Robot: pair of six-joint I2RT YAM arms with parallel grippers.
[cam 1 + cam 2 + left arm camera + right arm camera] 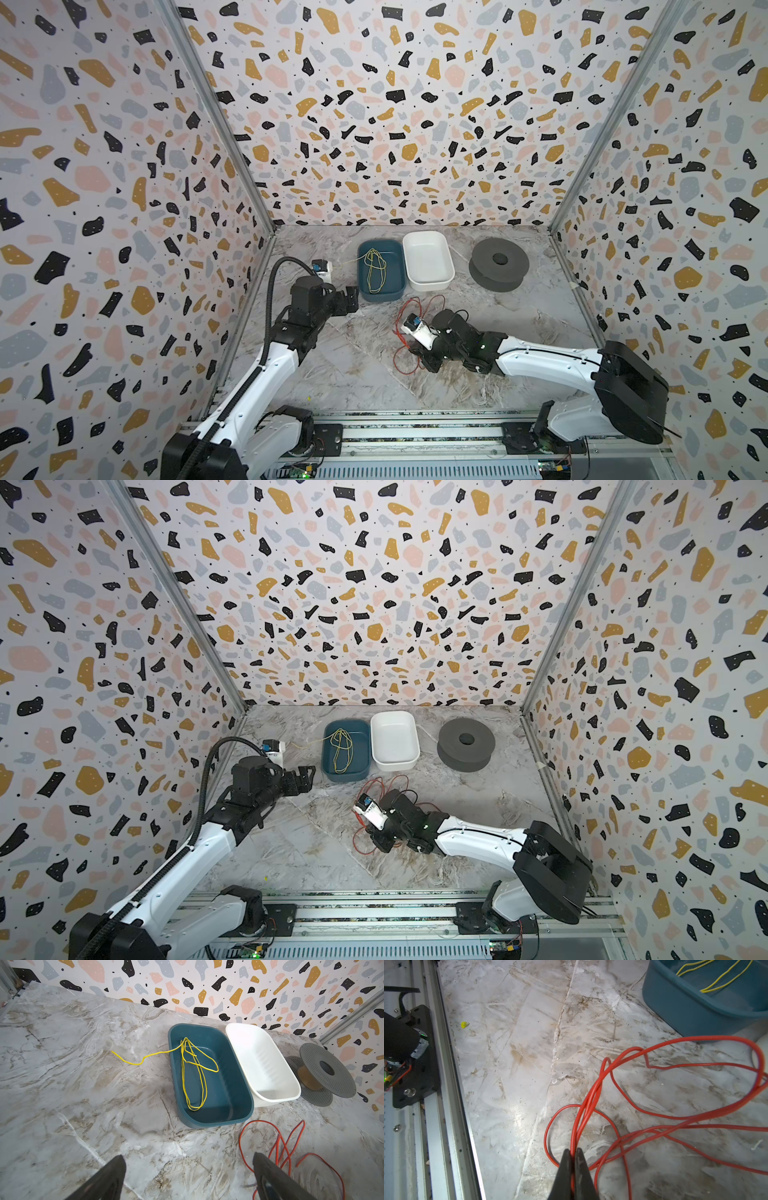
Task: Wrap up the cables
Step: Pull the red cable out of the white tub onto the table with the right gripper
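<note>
Only part of the wrapping looks done to me: the yellow cable is looped up in the blue bin, the red one lies in loose loops mid-table, just near of the blue bin, w/ my right gripper pinched shut on a few strands, left gripper wide apart & empty, far-right spool bare.

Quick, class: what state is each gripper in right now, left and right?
Left gripper: open, holding nothing.
Right gripper: shut on the thin red flexible cable.

Lab robot cell: terrazzo-print walls, marble-look tabletop, aluminium rail along front edge.
</note>
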